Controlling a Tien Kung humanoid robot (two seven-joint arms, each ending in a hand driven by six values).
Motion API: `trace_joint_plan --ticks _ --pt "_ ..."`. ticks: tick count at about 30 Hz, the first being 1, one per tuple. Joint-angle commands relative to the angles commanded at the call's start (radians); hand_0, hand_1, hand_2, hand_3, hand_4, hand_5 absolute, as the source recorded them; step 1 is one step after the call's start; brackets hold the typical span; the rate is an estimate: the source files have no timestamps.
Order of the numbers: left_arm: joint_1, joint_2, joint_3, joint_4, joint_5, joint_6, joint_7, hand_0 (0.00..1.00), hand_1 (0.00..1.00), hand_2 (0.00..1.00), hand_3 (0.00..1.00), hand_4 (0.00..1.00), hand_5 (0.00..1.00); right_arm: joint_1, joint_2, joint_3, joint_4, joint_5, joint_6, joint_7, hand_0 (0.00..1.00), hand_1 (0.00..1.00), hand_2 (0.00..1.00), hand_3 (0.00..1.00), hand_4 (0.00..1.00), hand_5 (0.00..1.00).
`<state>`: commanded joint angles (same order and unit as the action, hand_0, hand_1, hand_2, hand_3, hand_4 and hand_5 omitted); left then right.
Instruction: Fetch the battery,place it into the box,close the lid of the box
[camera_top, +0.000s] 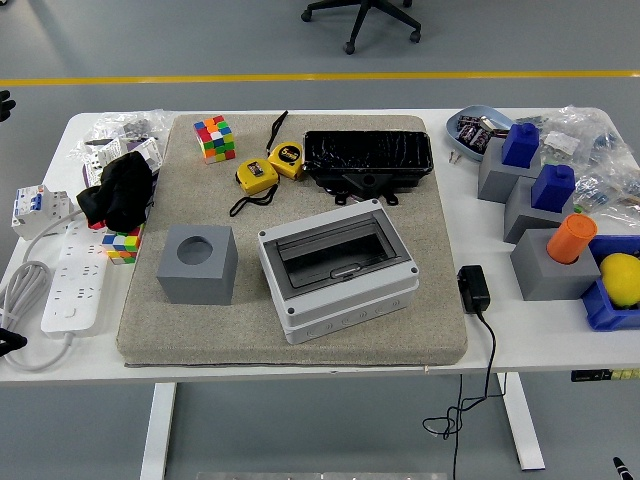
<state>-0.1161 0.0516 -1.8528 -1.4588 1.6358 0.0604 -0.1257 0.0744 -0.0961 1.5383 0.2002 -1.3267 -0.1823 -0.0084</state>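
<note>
A long black battery (367, 156) lies at the back of the grey mat (440, 330), behind the light grey box (338, 270). The box sits mid-mat, with a dark windowed top facing up. Whether its lid is open or shut is unclear. Only a small black sliver of my left hand (6, 343) shows at the left edge, beside the table's back corner. A tiny dark tip of my right hand (621, 467) shows at the bottom right corner, below the table. Both are far from the battery and the box.
On the mat are a grey block with a round hole (197, 263), two yellow tape measures (270, 167) and a colour cube (214, 137). A power strip (72, 283) and a black cloth (122, 191) lie at the left. Grey blocks, blue pieces, an orange cylinder (571, 238) and a charger (473, 289) crowd the right.
</note>
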Motion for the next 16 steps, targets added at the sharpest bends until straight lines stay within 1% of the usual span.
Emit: trace_joint_plan --ticks 5,16 --pt "0.001 0.005 0.003 0.000 0.000 0.005 -0.003 0.809 0.792 0.756 0.732 0.998 0.998 0.002 -0.001 -0.005 0.002 0.006 -0.002 0.000 0.855 0.825 0.799 0.825 0.998 0.998" --pt "0.000 0.005 0.013 -0.001 0.007 0.002 0.000 0.799 0.781 0.745 0.729 0.998 0.998 0.002 0.001 0.002 0.002 0.000 0.000 -0.003 0.855 0.826 0.799 0.825 0.998 0.998"
